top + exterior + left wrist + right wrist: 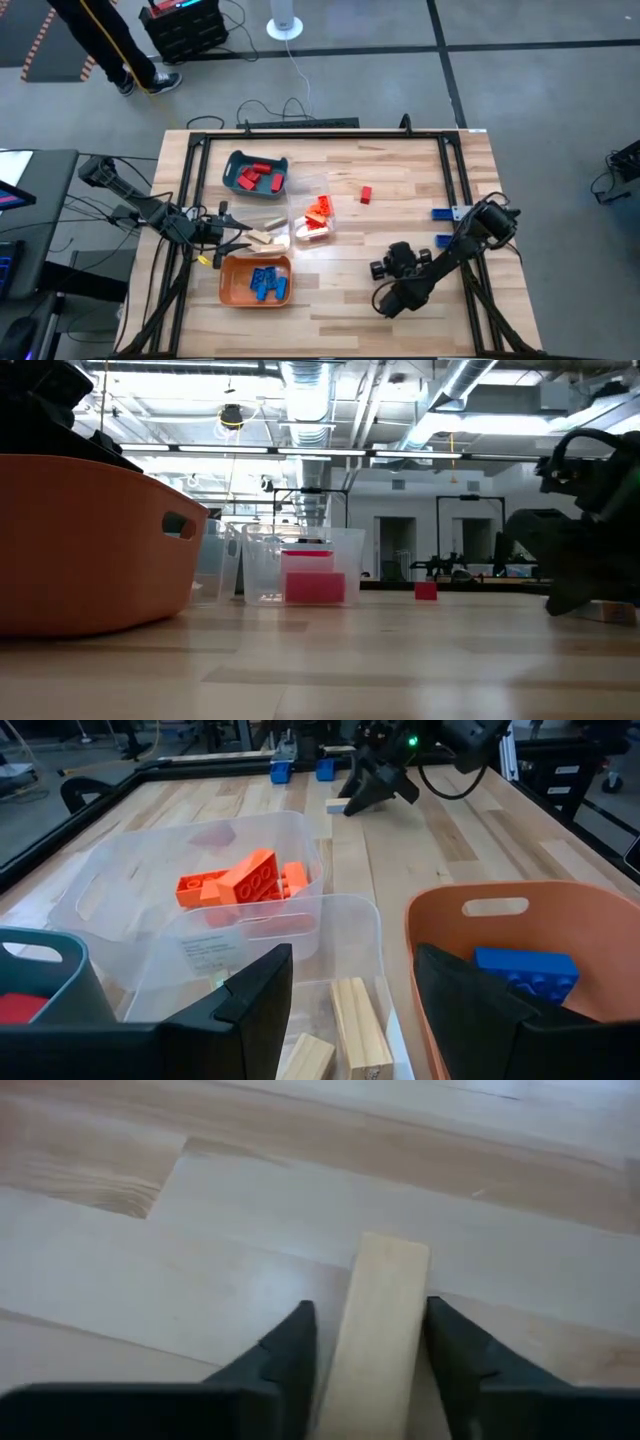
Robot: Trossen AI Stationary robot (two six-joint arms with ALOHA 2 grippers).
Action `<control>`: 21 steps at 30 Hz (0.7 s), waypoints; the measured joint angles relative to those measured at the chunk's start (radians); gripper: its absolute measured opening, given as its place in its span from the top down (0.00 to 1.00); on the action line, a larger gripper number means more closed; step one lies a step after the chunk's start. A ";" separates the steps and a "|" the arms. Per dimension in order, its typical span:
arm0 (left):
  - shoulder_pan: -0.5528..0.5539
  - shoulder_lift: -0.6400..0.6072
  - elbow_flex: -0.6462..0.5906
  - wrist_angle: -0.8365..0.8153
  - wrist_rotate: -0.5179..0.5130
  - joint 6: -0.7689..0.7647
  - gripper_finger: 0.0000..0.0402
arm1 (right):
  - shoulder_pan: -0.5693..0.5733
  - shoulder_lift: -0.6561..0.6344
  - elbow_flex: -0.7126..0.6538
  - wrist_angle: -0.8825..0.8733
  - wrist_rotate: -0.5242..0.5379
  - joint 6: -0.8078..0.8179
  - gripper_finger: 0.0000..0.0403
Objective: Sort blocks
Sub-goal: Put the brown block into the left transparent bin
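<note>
My right gripper [368, 1342] is low on the table near the front right [385, 300], closing on a pale tan block [385, 1310] that lies flat on the wood. My left gripper [352, 990] is open and empty at the left [228, 232], over a clear tray [345, 935] holding tan blocks [358, 1025]. Red blocks lie in the teal tray [236, 160], orange blocks [245, 880] in a second clear tray [300, 203], and blue blocks [525, 970] in the orange tray [228, 285]. One red block [366, 194] and two blue blocks [442, 213] lie loose on the table. My right gripper has the tan block's two long sides [352, 1365] between its two fingers, near the block's near end. The fingers lie along the block's length, coming from above at a slant. The block lies flat on the table, its far end [395, 1250] on the wood.
The four trays stand close together at the table's left centre. A black frame [455, 170] runs along the table's left, far and right edges. Bare wood lies around my right gripper. A person's legs [110, 45] show on the floor beyond the far left corner.
</note>
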 joint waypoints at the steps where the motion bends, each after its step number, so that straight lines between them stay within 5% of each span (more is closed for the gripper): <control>1: 0.000 0.000 0.000 0.000 0.000 0.000 0.49 | 0.000 0.000 0.000 -0.001 -0.001 0.000 0.65; 9: 0.000 0.000 0.000 0.002 -0.001 0.005 0.49 | -0.014 -0.006 0.001 0.016 -0.002 -0.074 0.96; 15: 0.000 0.000 0.000 0.001 -0.001 0.005 0.49 | -0.031 -0.069 0.033 -0.013 0.000 -0.139 0.98; 21: 0.000 0.000 0.000 0.002 -0.001 0.016 0.49 | -0.108 -0.206 0.120 0.019 0.017 -0.541 0.99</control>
